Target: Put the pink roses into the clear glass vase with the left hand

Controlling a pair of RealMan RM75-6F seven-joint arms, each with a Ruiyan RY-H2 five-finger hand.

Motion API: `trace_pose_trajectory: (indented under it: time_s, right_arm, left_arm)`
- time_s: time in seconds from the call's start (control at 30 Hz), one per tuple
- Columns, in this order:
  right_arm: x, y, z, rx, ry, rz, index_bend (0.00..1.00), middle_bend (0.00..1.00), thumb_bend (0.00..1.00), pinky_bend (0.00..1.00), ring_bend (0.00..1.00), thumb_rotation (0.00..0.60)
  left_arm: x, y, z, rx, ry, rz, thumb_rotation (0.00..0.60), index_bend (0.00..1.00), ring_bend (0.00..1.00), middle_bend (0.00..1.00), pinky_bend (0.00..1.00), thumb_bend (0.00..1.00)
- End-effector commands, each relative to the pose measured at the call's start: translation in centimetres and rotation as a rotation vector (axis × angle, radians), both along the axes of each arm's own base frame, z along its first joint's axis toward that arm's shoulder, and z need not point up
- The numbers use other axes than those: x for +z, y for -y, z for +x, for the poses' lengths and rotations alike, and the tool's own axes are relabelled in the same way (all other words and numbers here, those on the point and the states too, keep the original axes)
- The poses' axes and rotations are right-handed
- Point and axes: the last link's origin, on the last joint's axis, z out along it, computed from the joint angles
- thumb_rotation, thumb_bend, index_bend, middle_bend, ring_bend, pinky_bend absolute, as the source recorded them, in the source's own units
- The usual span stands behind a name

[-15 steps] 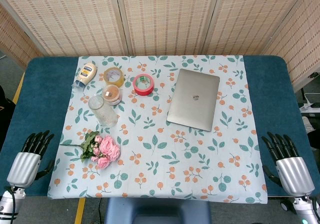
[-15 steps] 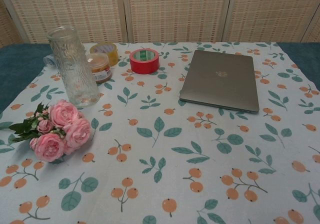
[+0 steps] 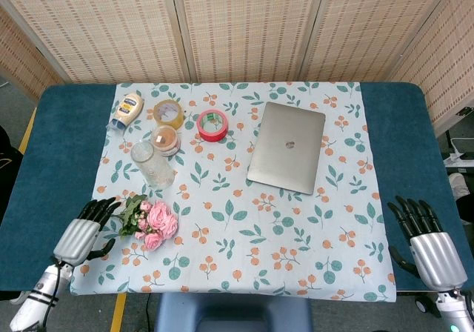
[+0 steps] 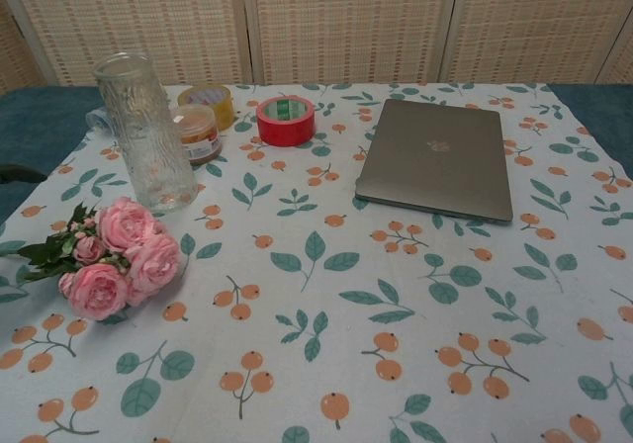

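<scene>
The left hand [image 3: 83,232], fingers spread and holding nothing, hovers just beside the pink roses [image 3: 157,225] lying near the clear glass vase [image 3: 152,164]; the right hand [image 3: 427,244] is spread too.

Two robotic hands are seen in the head view. The left hand [image 3: 83,232], at about eight o'clock in the frame, is built with a rounded silver metallic back shell, from which slim black segmented fingers [image 3: 101,207] are extended. A black thumb is set at the side of the shell. Below it, a pale grey wrist section is ringed with a dark band. The right hand [image 3: 428,244], at about four o'clock, is made the same way: a brushed silver shell, glossy black fingers [image 3: 413,210] and a black thumb. A small green-lit spot is visible on its grey wrist.
</scene>
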Motion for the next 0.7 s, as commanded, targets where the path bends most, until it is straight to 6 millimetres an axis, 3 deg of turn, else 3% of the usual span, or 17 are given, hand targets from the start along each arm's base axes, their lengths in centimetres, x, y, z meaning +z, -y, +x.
trace_pose_trajectory:
  time_s: [0.03,0.3,0.53,0.7]
  right_arm:
    - [0.2,-0.1,0.0,0.002,0.008,-0.009,0.0,0.0,0.24,0.0,0.0,0.6]
    - [0.1,-0.1,0.0,-0.001,0.003,-0.01,0.0,0.0,0.24,0.0,0.0,0.6]
    - [-0.2,0.1,-0.1,-0.014,-0.002,-0.004,0.0,0.0,0.24,0.0,0.0,0.6]
    - [-0.2,0.1,-0.1,-0.017,-0.003,0.002,0.0,0.0,0.24,0.0,0.0,0.6]
  left_arm:
    - [-2.0,-2.4,1.9,0.038,-0.015,-0.064,0.6,0.0,0.0,0.0,0.03,0.39]
    - [-3.7,-4.2,2.0,0.099,-0.119,-0.124,0.6,0.0,0.0,0.0,0.03,0.4]
    - [-5.0,-5.3,4.0,0.053,-0.114,-0.169,0.6,0.0,0.0,0.0,0.03,0.39]
    - [-5.4,-5.6,4.3,0.05,-0.143,-0.191,0.6,0.0,0.0,0.0,0.03,0.39]
